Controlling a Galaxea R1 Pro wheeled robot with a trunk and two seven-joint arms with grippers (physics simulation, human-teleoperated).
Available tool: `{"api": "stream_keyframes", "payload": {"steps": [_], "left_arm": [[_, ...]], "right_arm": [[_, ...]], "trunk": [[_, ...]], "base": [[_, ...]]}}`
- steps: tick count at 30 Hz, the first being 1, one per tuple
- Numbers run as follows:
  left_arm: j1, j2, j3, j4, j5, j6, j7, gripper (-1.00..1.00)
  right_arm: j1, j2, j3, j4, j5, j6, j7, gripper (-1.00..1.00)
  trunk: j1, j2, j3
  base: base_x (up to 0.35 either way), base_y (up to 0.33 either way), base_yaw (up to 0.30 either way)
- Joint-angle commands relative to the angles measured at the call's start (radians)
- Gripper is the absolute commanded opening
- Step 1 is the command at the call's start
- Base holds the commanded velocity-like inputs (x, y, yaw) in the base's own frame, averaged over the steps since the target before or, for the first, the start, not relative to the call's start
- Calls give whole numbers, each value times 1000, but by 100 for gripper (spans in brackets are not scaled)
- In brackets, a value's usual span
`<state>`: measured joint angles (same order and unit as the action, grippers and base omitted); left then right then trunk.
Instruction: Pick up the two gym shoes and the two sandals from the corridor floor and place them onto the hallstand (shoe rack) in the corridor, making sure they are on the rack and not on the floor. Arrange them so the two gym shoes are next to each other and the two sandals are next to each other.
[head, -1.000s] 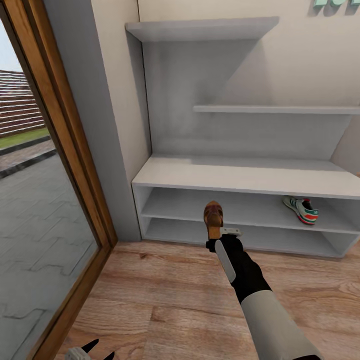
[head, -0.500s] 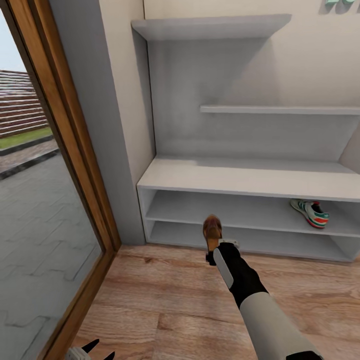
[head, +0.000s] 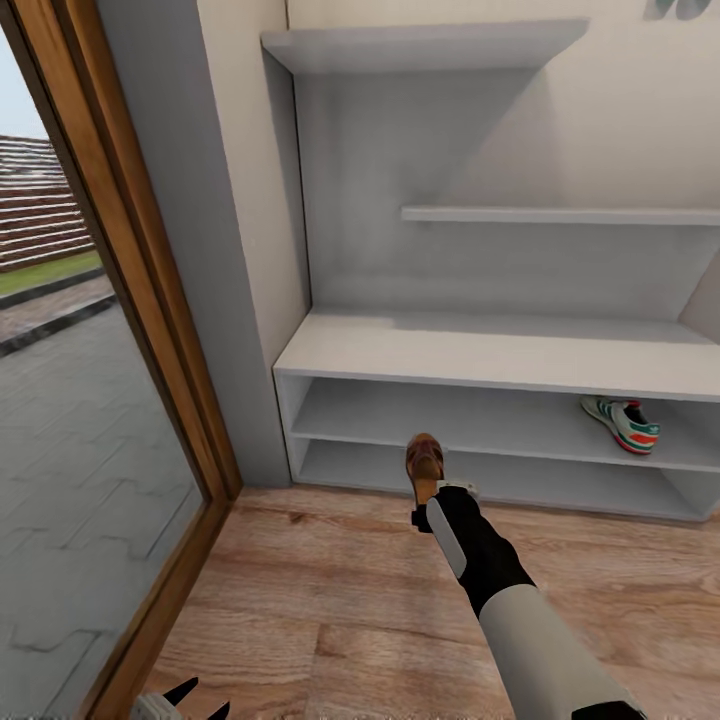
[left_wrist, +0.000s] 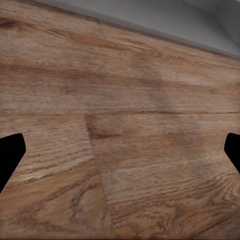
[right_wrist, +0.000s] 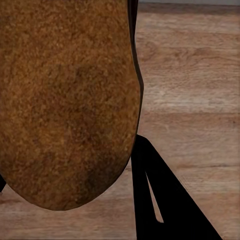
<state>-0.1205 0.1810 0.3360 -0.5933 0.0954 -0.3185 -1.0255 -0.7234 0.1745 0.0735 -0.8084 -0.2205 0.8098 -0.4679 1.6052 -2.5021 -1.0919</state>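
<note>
Brown sandal (head: 425, 463) clamped in right pincer (head: 428, 497), before hallstand (head: 480, 355)

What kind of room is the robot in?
Probably a home's entry hallway. There is a pale grey shoe rack with a sneaker on its shelf, a wood plank floor, and a big wood-framed glass door looking outside. The right gripper holds a brown sandal.

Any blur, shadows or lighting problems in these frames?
Head view: evenly lit, soft shadows under the hallstand shelves, slightly soft render. Right wrist view: the sandal held in the right end effector sits so near the lens that its sole looks grainy and blurred. Left wrist view: the corridor floor grain is smeared between the left end effector's dark fingertips.
</note>
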Motion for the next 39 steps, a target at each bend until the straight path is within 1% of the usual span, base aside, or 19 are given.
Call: {"api": "stream_keyframes", "payload": {"steps": [1, 5, 9, 15, 27, 33, 39], "left_arm": [[-1, 0, 2, 1, 1, -5, -4, 100], [-1, 1, 2, 1, 1, -5, -4, 100], [-1, 1, 3, 1, 1, -5, -4, 100], [-1, 1, 3, 2, 1, -5, -5, 100], [-1, 0, 2, 3, 1, -5, -4, 100], [-1, -1, 2, 3, 1, -5, -4, 100], [0, -4, 2, 3, 1, -5, -4, 100]], "right_arm": [[-1, 0, 2, -1, -11, 2, -11, -100], [-1, 0, 2, -1, -11, 2, -12, -100], [-1, 0, 0, -2, -11, 1, -12, -100], [-1, 0, 0, -3, -11, 0, -12, -100], [-1, 0, 0, -3, -11, 0, -11, -100], [0, 0, 0, -3, -11, -1, -11, -100], [-1, 0, 0, -3, -11, -2, -11, -100]], "trunk": [[0, -1, -6], [2, -2, -26], [2, -2, -31], [2, -2, -32], [2, -2, -32], [2, -2, -32], [2, -2, -32]], "base": [[0, 0, 13], [0, 0, 38], [0, 0, 47], [37, 4, 11], [231, 157, 0], [69, 31, 0], [262, 3, 0]]}}
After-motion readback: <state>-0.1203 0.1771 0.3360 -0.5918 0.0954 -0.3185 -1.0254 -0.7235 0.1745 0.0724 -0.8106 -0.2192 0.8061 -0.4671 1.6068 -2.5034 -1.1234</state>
